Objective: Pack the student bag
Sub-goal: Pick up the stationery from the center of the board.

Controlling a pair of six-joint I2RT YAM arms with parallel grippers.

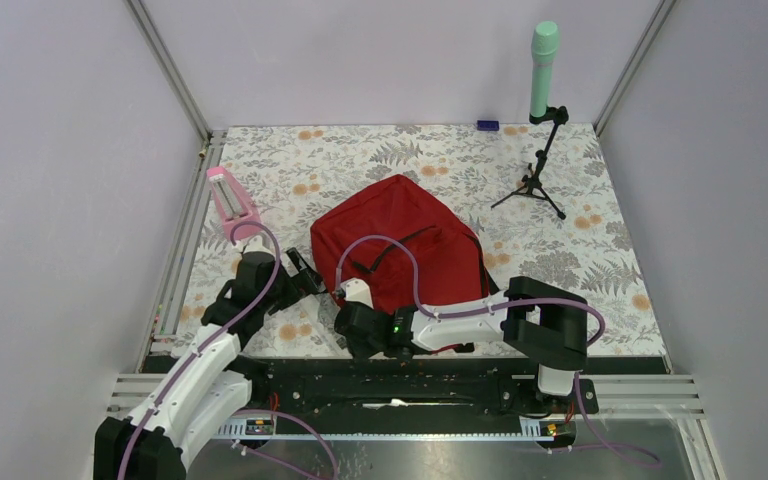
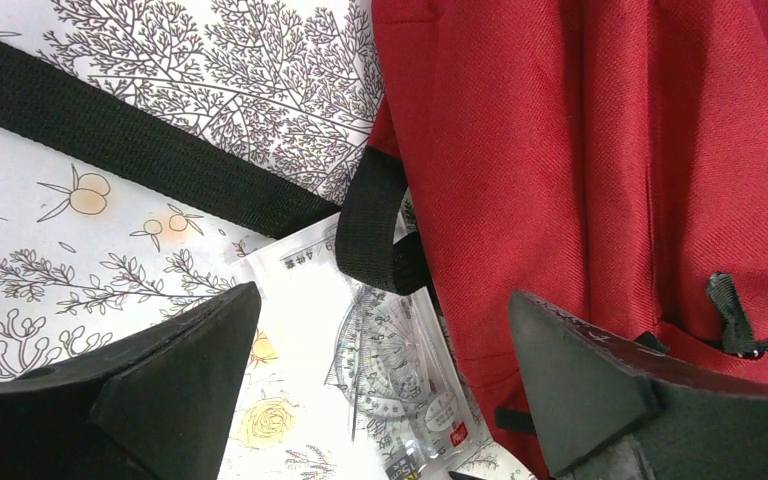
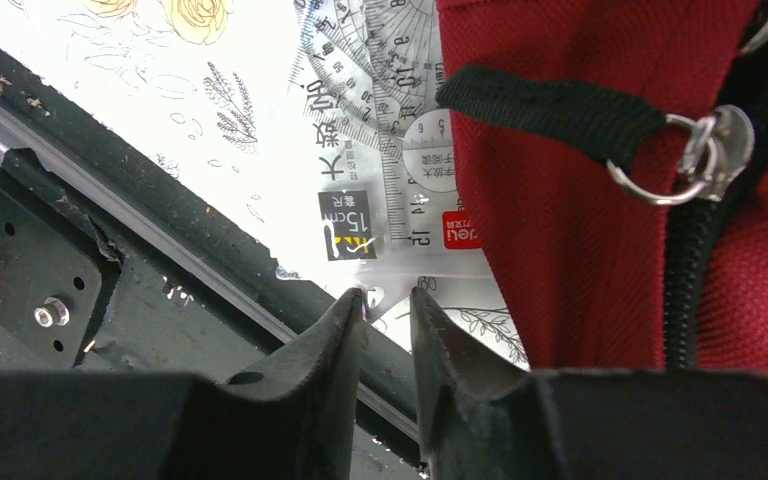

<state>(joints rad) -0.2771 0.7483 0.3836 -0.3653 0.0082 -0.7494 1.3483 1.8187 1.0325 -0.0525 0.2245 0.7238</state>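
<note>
At the near-left corner of the student bag [image 1: 400,240], a clear packet [image 3: 380,170] of rulers and a protractor lies flat on the floral table [image 1: 580,250], not yet inside.

- Bag: mid-table, slumped. Its red side overlaps the packet's far edge, and a short black loop [image 2: 370,225] crosses the top of the packet.
- Packet, seen from the right wrist: long axis runs roughly straight away from the fingertips, alongside the bag's side. Its near end, with a small hang tab, reaches the black rail [image 3: 160,250] at the table edge.
- Right gripper [image 3: 385,305]: the nearer of the two to that free end. The forearm lies low and reaches leftward across the front of the bag. Fingers drawn close with a thin gap between, tab right at the tips. Cannot tell whether they pinch it yet.
- Left gripper [image 2: 382,293]: hovers above the packet's other end and the bag's edge, jaws spread wide, holding nothing.
- Zip pull [image 3: 695,160] sits off to the right of the right fingers.

Judgement: the coming move depends on catching the tab end and drawing the packet out along its length, clear of the loop.
</note>
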